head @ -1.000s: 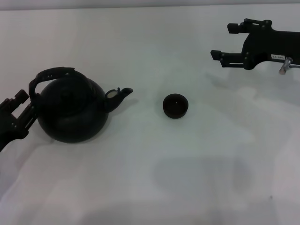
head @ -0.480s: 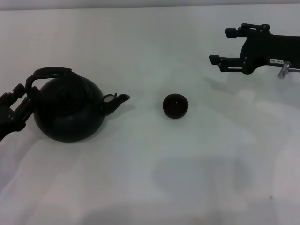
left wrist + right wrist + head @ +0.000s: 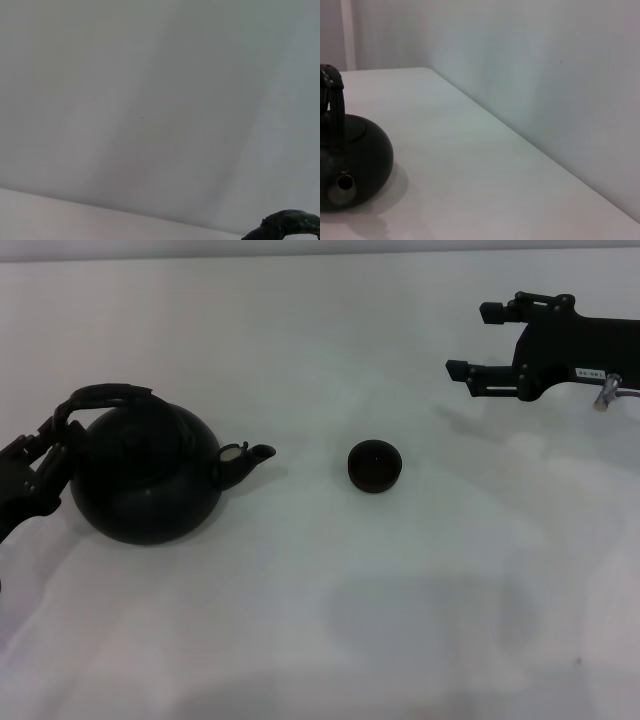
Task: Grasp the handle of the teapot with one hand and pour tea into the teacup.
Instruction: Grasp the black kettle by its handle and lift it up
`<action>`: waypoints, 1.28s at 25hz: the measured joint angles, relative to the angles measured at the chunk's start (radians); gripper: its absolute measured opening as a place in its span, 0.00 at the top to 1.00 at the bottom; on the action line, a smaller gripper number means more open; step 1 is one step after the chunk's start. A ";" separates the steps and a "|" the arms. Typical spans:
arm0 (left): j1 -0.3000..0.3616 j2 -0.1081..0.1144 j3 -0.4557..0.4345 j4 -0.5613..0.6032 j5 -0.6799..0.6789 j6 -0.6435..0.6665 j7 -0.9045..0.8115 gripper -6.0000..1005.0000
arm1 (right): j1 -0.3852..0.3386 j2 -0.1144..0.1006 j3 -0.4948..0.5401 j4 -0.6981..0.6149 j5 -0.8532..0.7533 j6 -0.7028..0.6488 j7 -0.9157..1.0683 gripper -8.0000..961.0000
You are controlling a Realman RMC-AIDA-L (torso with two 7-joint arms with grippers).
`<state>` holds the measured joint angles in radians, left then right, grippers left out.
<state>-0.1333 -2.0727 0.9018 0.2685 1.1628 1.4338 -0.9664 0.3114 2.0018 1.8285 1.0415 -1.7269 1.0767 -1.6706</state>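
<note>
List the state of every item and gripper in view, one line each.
Large round squat black teapot: upright on the table, lid on, spout toward the cup.
Thick black arched handle: raised over the lid, leaning toward the left gripper.
Tiny round dark teacup: upright, apart from the spout; contents unclear.
Left gripper: at the handle's outer end.
Right gripper: open, holding nothing, off beyond the cup.
White table: bears pot and cup.

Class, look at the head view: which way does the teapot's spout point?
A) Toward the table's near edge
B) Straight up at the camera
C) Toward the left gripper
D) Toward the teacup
D: the teapot has its spout aimed across the table at the teacup, away from the left gripper.
</note>
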 joint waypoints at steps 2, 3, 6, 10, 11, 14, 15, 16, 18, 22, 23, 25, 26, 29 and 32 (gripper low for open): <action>0.002 -0.001 0.000 0.000 0.000 0.000 -0.001 0.61 | 0.000 0.000 0.000 0.000 -0.001 -0.002 -0.001 0.14; 0.004 -0.001 -0.001 0.000 0.000 0.000 -0.002 0.63 | 0.000 0.000 0.000 0.000 -0.001 -0.003 -0.001 0.14; 0.010 -0.002 -0.002 0.000 -0.002 0.001 -0.002 0.68 | 0.000 0.000 0.000 0.000 -0.002 -0.004 -0.002 0.14; 0.012 -0.003 -0.005 0.000 -0.007 0.000 -0.003 0.75 | 0.000 0.000 0.000 0.000 -0.002 -0.004 -0.003 0.14; 0.012 -0.003 -0.006 0.000 -0.009 -0.001 -0.004 0.76 | 0.000 0.000 0.000 -0.001 -0.002 -0.004 -0.003 0.14; 0.011 -0.003 -0.006 0.000 -0.014 -0.009 -0.005 0.78 | 0.000 0.000 0.000 -0.011 0.000 0.000 -0.010 0.14; 0.009 -0.003 -0.006 0.000 -0.015 -0.013 -0.005 0.79 | 0.000 0.000 0.000 -0.013 0.001 0.002 -0.012 0.14; 0.007 -0.003 -0.006 0.000 -0.016 -0.015 -0.006 0.79 | 0.000 0.000 0.000 -0.015 0.001 0.002 -0.013 0.14; 0.004 -0.003 -0.006 0.003 -0.016 -0.016 -0.007 0.80 | -0.001 0.000 0.000 -0.018 0.001 0.003 -0.014 0.14; 0.010 -0.002 -0.003 0.046 -0.007 -0.025 -0.029 0.81 | -0.001 0.000 -0.001 -0.022 0.002 0.003 -0.019 0.14; 0.012 -0.003 -0.002 0.059 -0.005 -0.026 -0.037 0.81 | -0.001 0.001 -0.002 -0.023 0.003 0.004 -0.022 0.14; 0.015 -0.003 -0.001 0.088 0.000 -0.028 -0.062 0.81 | -0.002 0.001 -0.005 -0.025 0.006 0.004 -0.031 0.14; 0.015 -0.003 -0.001 0.102 0.003 -0.030 -0.074 0.82 | -0.002 0.001 -0.008 -0.026 0.010 0.003 -0.035 0.14; 0.018 -0.003 0.000 0.168 0.036 -0.052 -0.129 0.81 | -0.001 0.002 -0.018 -0.037 0.028 0.000 -0.054 0.14; 0.024 -0.005 0.000 0.263 0.094 -0.093 -0.202 0.81 | 0.003 0.002 -0.018 -0.051 0.049 -0.001 -0.075 0.14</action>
<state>-0.1096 -2.0775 0.9023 0.5316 1.2565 1.3406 -1.1683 0.3142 2.0033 1.8101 0.9901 -1.6783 1.0756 -1.7459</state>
